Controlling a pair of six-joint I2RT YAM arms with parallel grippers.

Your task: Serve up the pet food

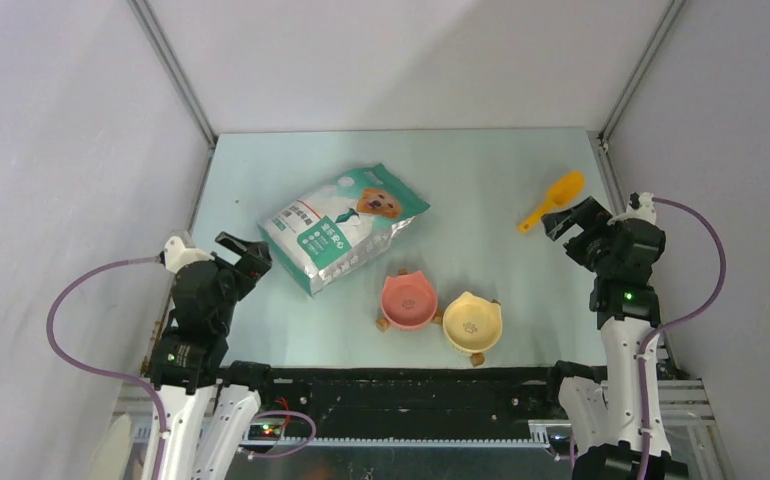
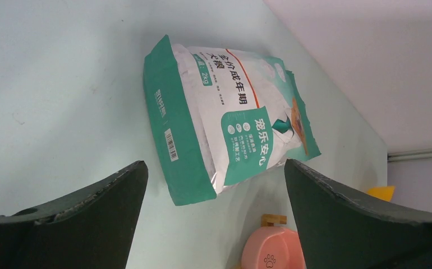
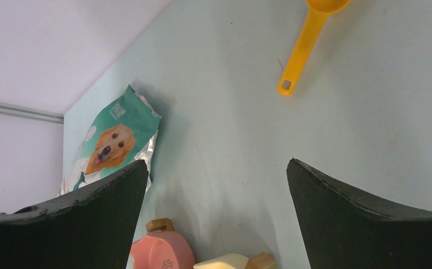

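Left fingers spread wide, nothing between them, at near-left of counter, facing bag
Right fingers spread wide too, holding nothing, at right edge just near of scoop
Pink bowl, yellow bowl: upright, close side by side, near centre
Bag lies flat and slanted just behind pink bowl, dog print up
Pet food itself hidden; only the bag shows
Scoop lies far right, well apart from bag, handle pointing near-left
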